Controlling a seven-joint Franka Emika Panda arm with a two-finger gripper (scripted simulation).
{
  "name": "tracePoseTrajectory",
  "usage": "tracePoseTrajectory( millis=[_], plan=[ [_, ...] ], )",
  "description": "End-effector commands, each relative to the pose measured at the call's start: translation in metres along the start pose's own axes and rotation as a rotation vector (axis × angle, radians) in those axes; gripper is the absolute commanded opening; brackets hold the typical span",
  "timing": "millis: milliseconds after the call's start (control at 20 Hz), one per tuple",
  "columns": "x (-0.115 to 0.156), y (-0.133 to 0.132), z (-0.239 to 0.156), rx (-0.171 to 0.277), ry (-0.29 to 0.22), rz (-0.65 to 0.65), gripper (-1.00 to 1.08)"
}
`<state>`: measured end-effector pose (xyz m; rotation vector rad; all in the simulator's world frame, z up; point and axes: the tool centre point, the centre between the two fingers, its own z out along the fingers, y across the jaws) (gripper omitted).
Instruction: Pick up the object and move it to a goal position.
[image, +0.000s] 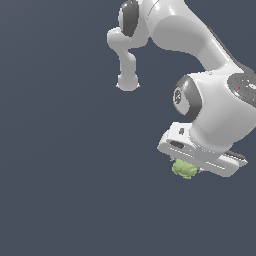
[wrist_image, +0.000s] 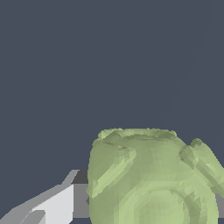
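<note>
The object (image: 184, 169) is a small lumpy light-green thing with a bumpy surface. It sits directly under the white gripper bar (image: 200, 155) at the exterior view's lower right, partly hidden by it. In the wrist view the object (wrist_image: 153, 179) fills the lower right of the picture, very close to the camera. One grey-white finger (wrist_image: 57, 205) shows beside it and touches its side. The other finger is hidden behind the object. My gripper (image: 187, 171) appears shut on the object.
The white arm (image: 200, 60) reaches from the top of the exterior view down to the right. The ground (image: 65, 165) is a plain dark blue-grey surface. No goal marker shows.
</note>
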<state>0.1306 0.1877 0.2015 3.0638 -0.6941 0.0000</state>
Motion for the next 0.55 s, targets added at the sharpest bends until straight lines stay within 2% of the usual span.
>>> tracePoseTrajectory(
  millis=[0, 500],
  plan=[
    [0.0021, -0.0038, -0.0026, 0.0, 0.0, 0.0, -1.0],
    [0.0051, -0.0094, -0.006, 0.0, 0.0, 0.0, -1.0]
  ],
)
